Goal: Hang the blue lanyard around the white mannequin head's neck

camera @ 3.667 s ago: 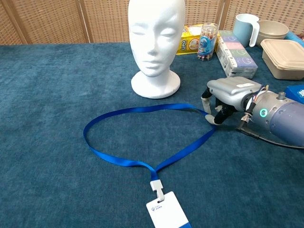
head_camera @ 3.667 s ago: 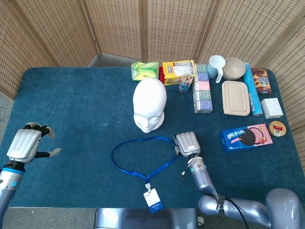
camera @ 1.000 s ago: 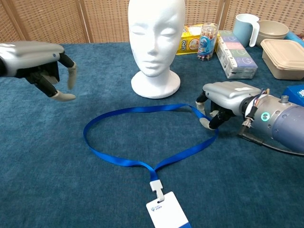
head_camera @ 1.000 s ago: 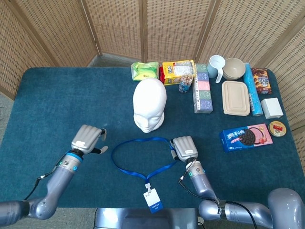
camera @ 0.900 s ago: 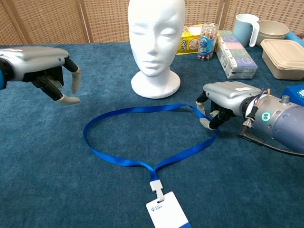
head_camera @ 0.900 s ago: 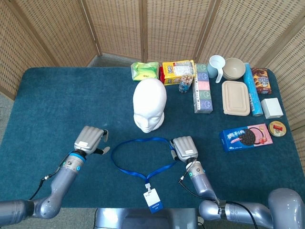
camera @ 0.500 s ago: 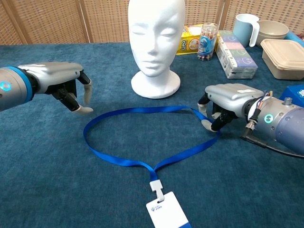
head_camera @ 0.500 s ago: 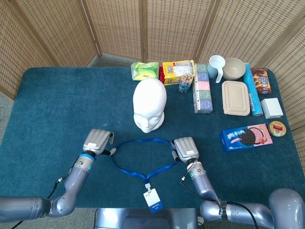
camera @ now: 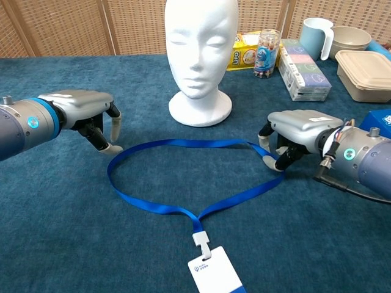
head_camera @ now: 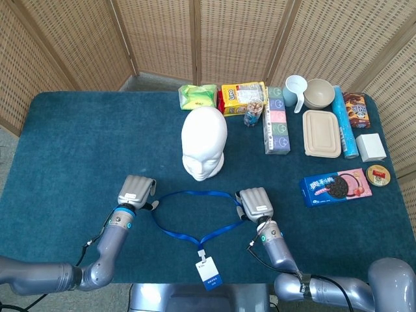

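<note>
The white mannequin head (head_camera: 204, 144) (camera: 200, 55) stands upright mid-table, facing me. In front of it the blue lanyard (head_camera: 195, 192) (camera: 189, 142) lies as a wide loop on the blue cloth, its white badge (head_camera: 208, 271) (camera: 217, 273) nearest me. My right hand (head_camera: 255, 205) (camera: 299, 137) pinches the loop's right end and holds that bit of strap slightly off the cloth. My left hand (head_camera: 135, 192) (camera: 85, 113) hovers at the loop's left bend, fingers pointing down and apart, tips just beside the strap, holding nothing.
Along the back stand a green packet (head_camera: 198, 96), a yellow snack bag (head_camera: 242, 97), a tall box (head_camera: 276, 128), a cup (head_camera: 296, 91), a bowl (head_camera: 319, 93) and a lidded lunch box (head_camera: 322, 133). A cookie pack (head_camera: 335, 187) lies right of my right hand.
My left hand has come in from the far left to the loop's left bend. My right hand has shifted slightly right and toward me, drawing the strap's right end with it.
</note>
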`<state>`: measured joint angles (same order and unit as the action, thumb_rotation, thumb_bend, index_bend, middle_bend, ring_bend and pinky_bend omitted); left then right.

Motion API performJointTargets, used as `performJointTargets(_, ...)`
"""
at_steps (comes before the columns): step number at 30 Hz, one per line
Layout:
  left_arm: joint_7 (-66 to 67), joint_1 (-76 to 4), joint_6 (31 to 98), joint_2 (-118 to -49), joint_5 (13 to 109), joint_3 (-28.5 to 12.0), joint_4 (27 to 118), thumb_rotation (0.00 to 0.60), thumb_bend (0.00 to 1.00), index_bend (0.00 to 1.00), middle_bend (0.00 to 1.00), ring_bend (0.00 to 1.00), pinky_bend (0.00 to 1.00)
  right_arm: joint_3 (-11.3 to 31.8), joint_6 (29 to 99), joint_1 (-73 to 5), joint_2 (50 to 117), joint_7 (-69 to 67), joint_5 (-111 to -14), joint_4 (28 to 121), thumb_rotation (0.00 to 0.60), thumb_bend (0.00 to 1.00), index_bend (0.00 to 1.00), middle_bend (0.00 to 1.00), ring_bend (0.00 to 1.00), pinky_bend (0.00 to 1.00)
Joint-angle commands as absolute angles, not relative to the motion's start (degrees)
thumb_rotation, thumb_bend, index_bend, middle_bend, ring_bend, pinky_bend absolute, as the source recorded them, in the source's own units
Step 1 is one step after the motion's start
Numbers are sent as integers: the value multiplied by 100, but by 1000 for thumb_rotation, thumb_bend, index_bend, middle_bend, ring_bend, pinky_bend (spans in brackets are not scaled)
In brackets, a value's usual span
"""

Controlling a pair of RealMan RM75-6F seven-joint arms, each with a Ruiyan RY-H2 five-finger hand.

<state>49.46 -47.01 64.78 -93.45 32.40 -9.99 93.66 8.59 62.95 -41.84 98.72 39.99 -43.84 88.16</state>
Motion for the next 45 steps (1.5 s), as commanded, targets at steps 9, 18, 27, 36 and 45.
performJointTargets(9,4901,-4820,6445,-9613,3121,-993,9036,474,286,540,1000,1000,1000,853,6250,-4176,9896,3966,-4357,8736,546,547,648,1000,1000,1000)
performJointTargets(18,4921,-4885,6461,-9754,3057,-980,8933,483,297,602,1000,1000,1000,855,6218,-4158,9886,3912,-4350,8690,554,548,649,1000,1000,1000)
performJointTargets(27,5013,-4930,6527,-9821,3013,-946,8877,480,301,604,1000,1000,1000,859,6179,-4135,9878,3839,-4344,8656,563,548,649,1000,1000,1000)
performJointTargets(36,5021,-4931,6596,-9875,2974,-952,8771,483,297,619,1000,1000,1000,862,6141,-4126,9882,3803,-4321,8615,571,549,649,1000,1000,1000)
performJointTargets(45,5059,-4957,6644,-9953,2958,-990,8686,485,285,665,1000,1000,1000,876,6131,-4112,9873,3762,-4314,8598,580,550,649,1000,1000,1000)
